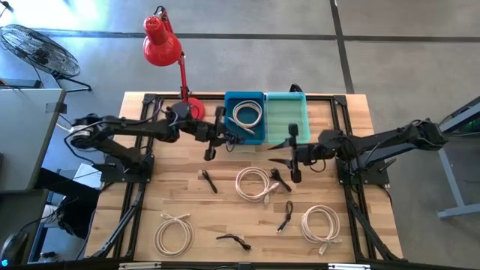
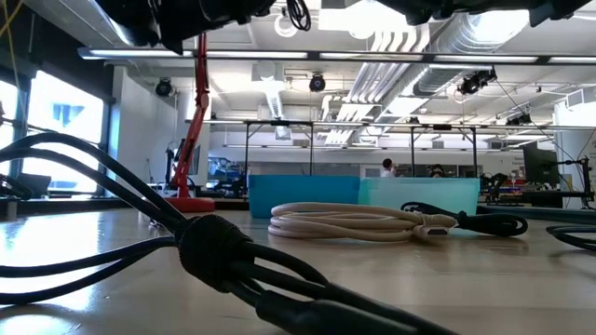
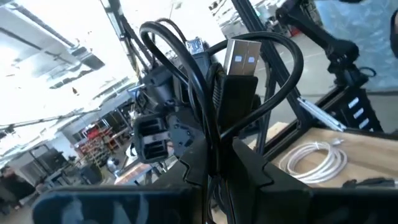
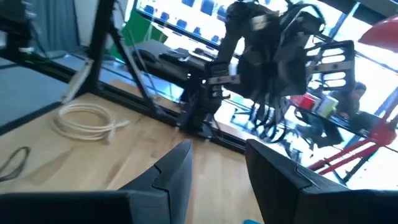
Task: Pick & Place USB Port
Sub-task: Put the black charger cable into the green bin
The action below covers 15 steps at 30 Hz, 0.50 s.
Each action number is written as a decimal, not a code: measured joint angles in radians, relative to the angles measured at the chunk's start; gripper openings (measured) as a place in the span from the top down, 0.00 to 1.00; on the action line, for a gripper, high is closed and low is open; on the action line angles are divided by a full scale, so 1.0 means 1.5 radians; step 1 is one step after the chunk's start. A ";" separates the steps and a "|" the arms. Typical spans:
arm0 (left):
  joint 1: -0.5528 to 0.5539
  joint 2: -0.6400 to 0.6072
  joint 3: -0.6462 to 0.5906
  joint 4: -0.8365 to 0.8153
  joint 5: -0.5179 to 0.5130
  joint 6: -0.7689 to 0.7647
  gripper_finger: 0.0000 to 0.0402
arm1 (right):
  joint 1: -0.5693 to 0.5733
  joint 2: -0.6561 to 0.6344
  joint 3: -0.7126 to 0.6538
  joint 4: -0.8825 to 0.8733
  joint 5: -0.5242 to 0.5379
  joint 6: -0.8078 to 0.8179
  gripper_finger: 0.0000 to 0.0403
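Above the table near the blue bin [image 1: 245, 116], left gripper [image 1: 212, 142] clamped on a black USB cable [image 3: 239, 87]. Cord partly visible from overhead; wrist camera clearly shows the silver plug and looped cord pinched between the fingers [image 3: 249, 168]. Beside the teal bin [image 1: 286, 116], right gripper [image 1: 294, 154] hovering, jaws apart, empty. More coiled cables [image 1: 253, 182] lying on the wood.

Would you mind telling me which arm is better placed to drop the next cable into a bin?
Probably the left: its end effector already grips a black USB cable beside the blue bin; the right end effector is empty.
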 joint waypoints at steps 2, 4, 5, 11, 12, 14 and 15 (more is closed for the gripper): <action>0.000 0.012 0.000 0.013 0.000 0.004 0.93 | -0.006 0.007 0.009 -0.001 -0.009 0.004 0.65; 0.000 0.025 0.000 0.024 0.008 0.004 0.93 | -0.012 0.015 0.017 0.000 -0.012 0.005 0.65; 0.000 0.030 0.000 0.029 0.017 0.004 0.93 | -0.015 0.019 0.019 -0.001 -0.012 0.005 0.65; -0.013 0.059 0.049 0.034 0.060 0.003 0.93 | -0.039 0.053 0.035 -0.004 -0.006 0.014 0.59; -0.019 0.063 0.056 0.025 0.064 0.005 0.93 | -0.042 0.060 0.038 -0.004 -0.006 0.014 0.57; -0.027 0.074 0.075 0.004 0.066 0.020 0.93 | -0.046 0.069 0.044 -0.002 -0.006 0.014 0.54; -0.030 0.077 0.082 -0.007 0.066 0.027 0.93 | -0.048 0.073 0.047 -0.002 -0.007 0.015 0.53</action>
